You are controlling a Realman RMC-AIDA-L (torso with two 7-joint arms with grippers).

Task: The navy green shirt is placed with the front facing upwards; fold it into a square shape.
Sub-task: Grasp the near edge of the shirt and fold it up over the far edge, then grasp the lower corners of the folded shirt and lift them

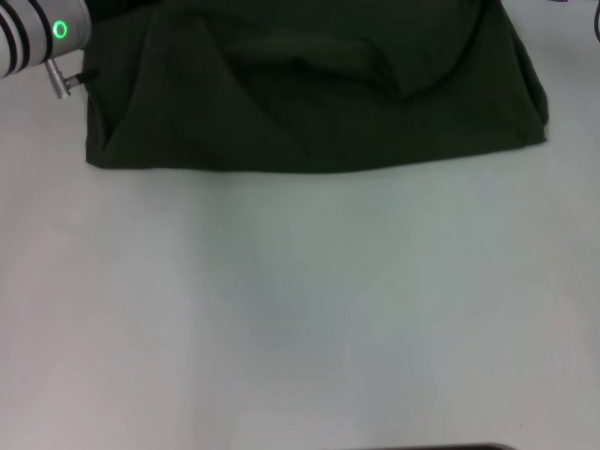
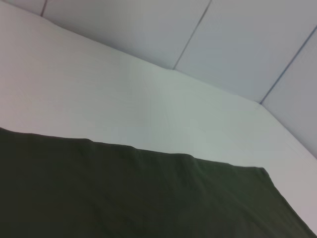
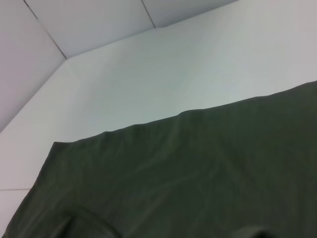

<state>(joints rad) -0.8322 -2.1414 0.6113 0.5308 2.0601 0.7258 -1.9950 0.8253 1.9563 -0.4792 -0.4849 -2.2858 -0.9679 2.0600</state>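
The shirt (image 1: 319, 94) is lying plain side up, rumpled, at the far side of the table (image 1: 300, 309). The left arm (image 1: 42, 37) is hanging over its far-left corner; neither claw is showing, so I cannot tell their state.

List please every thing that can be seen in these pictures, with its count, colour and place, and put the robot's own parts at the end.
shirt: one, dark green, lying at the far side of the table, plain cloth up, no letters showing, some wrinkles near its middle.
table: one, white, under the shirt and bare on the near side.
wall panels: several, pale grey, behind the table in the wrist views.
left arm: one, silver with black bands and a green light ring, at the shirt's far left corner; its gripper is not seen.
right arm: not in view.
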